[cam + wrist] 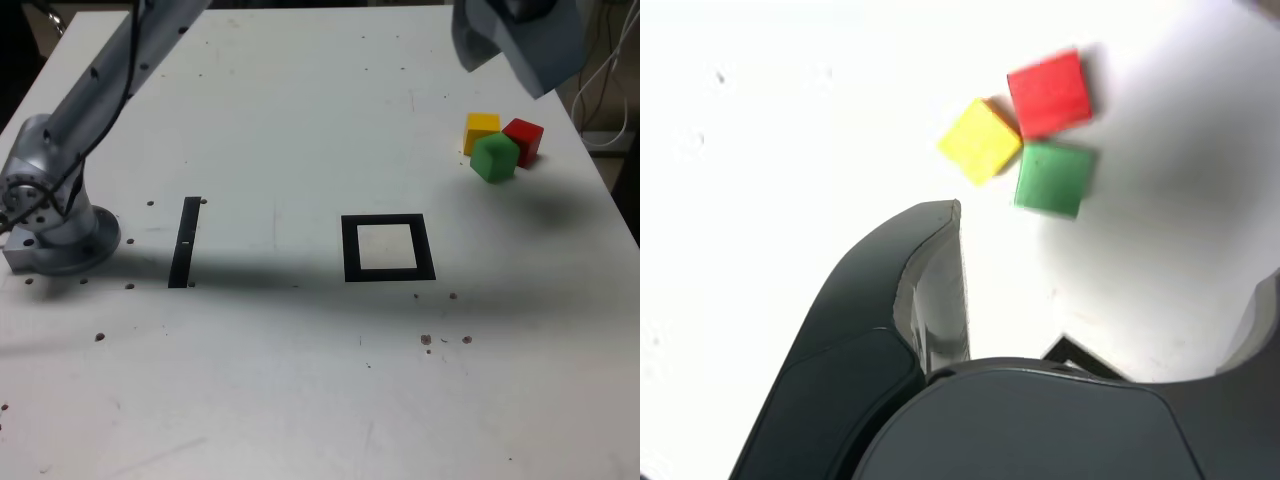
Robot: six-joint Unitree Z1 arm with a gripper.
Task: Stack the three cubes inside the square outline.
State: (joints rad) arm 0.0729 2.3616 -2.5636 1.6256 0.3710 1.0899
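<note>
Gripper [1110,300]: jaws spread wide, empty, above the table [300,120]. Red cube [524,139], yellow cube [481,130], green cube [495,157]: clustered together (exterior view's upper right), well apart from the empty square outline [388,274].

The exterior view looks down steeply from off the arm across the whole white tabletop [300,380], with the arm's base [55,235] at nine o'clock. The wrist view rides just behind the tool [1110,290], facing down from well above. Both share the three cubes [497,145] and the square outline [388,248].
</note>
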